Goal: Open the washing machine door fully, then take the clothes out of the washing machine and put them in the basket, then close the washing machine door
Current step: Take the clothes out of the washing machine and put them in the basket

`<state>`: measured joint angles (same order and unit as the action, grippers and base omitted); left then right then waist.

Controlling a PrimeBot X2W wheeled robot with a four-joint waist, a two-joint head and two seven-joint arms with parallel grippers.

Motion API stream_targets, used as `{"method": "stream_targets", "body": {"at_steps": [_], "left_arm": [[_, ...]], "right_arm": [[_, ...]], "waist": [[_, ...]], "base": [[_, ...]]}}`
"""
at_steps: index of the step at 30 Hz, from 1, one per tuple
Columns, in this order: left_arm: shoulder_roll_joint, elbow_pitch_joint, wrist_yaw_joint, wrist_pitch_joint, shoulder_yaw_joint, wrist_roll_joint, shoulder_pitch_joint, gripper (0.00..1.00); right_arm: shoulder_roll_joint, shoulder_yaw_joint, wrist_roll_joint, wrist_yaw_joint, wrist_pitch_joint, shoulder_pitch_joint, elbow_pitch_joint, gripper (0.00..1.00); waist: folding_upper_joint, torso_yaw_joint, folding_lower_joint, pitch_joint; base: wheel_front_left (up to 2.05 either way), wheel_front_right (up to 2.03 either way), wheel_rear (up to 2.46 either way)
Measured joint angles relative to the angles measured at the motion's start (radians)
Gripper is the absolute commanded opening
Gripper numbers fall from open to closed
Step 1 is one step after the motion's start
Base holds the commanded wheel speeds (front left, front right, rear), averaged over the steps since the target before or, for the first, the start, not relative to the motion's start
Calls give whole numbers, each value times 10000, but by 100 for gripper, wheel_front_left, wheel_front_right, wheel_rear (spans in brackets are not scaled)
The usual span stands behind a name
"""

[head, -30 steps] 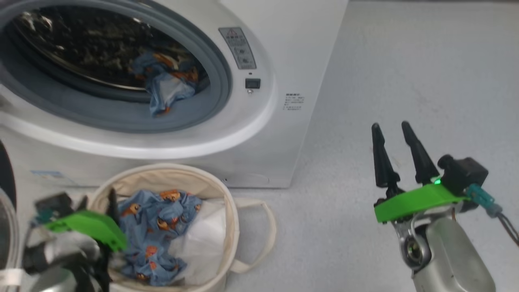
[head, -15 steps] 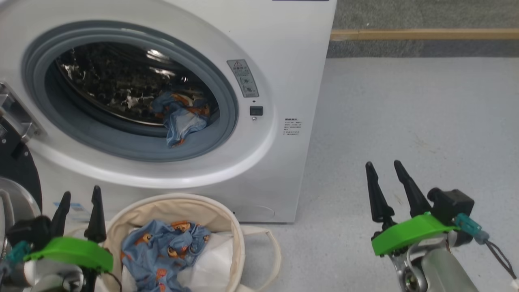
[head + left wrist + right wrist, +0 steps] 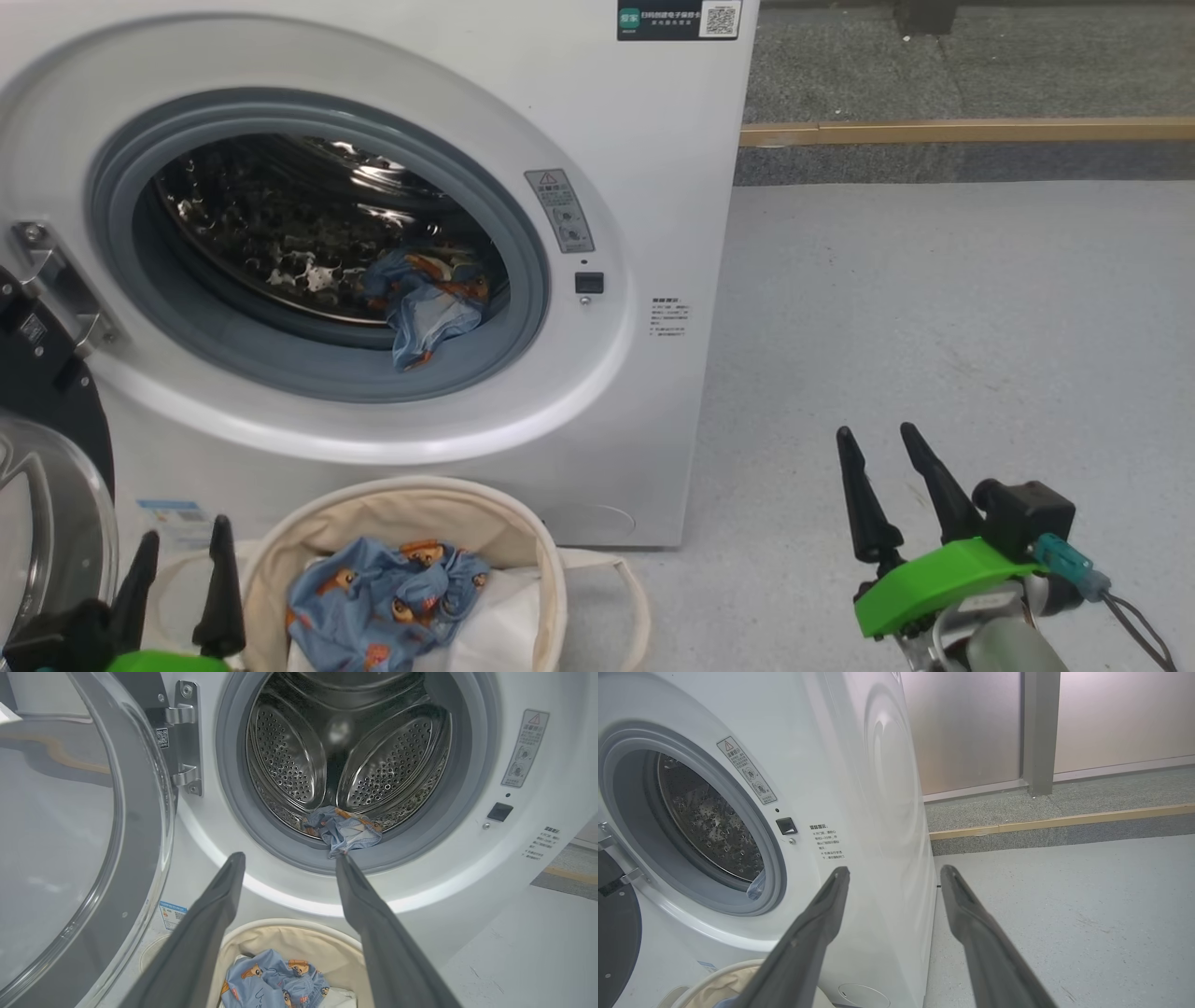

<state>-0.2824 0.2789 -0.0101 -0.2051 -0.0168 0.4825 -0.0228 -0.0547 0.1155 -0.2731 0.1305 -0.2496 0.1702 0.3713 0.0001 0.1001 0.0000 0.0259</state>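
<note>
Clothes (image 3: 383, 597) of the blue bear print are split between the basket (image 3: 411, 518) and the washing machine (image 3: 653, 187). One crumpled piece rests on a white sheet (image 3: 504, 616) inside the cream tub. A second piece (image 3: 425, 303) sits at the front of the drum (image 3: 261, 224), drooping onto the grey rubber ring (image 3: 308, 378). A second ago the left gripper (image 3: 185, 541) was low over the basket beside that first piece. It has since drawn back to the left of the basket's rim, fingers up, spread wide and holding nothing, and the head camera has lifted to take in the drum. I judge that one drop is finished and the next reach, for the clothes left in the drum, is due. The right gripper (image 3: 875, 439) hangs over bare floor (image 3: 934, 308) well right of the machine, equally wide and empty. The washing machine door (image 3: 56, 411) stands swung out at the machine's left, so closing it is not yet done. The basket sits on the floor against the washer's front, below the opening.
</note>
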Motion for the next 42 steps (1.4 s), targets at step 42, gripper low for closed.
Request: {"method": "stream_targets", "body": {"at_steps": [42], "left_arm": [[-213, 961, 997, 1329, -1032, 742, -1980, 100]], "right_arm": [[4, 82, -65, 0, 0, 154, -98, 100]], "waist": [[0, 371, 0, -653]], "base": [[0, 0, 0]]}}
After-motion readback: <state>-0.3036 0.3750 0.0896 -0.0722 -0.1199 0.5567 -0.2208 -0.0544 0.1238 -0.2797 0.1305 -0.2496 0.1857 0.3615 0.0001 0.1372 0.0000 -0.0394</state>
